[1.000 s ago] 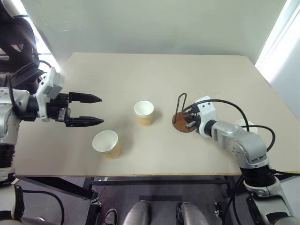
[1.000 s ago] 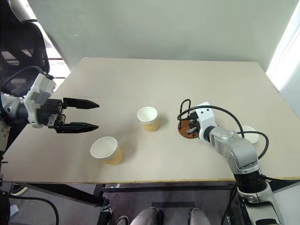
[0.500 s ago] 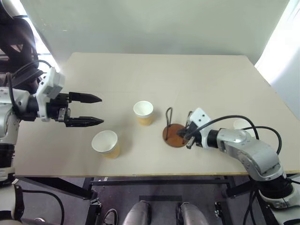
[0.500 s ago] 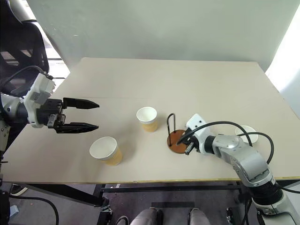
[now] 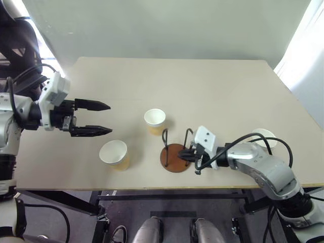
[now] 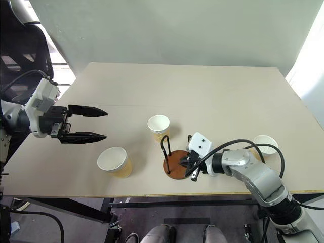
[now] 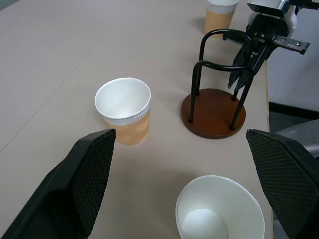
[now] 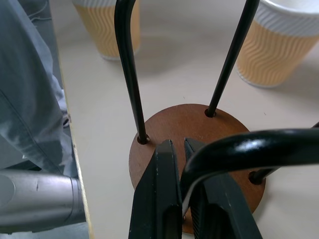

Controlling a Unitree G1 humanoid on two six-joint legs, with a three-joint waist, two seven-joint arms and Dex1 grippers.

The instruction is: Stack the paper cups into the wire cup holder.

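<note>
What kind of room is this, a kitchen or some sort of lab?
Probably a lab or test room, not a kitchen: a bare tan table against a plain wall, holding just paper cups and a wire cup holder.

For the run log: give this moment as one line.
right gripper: shut on wire cup holder loop | left gripper: open, hovers | paper cups: upright on table, none in holder

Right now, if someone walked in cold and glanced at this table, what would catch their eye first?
Probably the right gripper near the table's front edge, jaws shut on a wire loop of the wire cup holder, which holds no cup. Next, the left gripper hanging wide open above the table's left side. Three paper cups stand loose: one left of the holder, one behind it, one far right.
</note>
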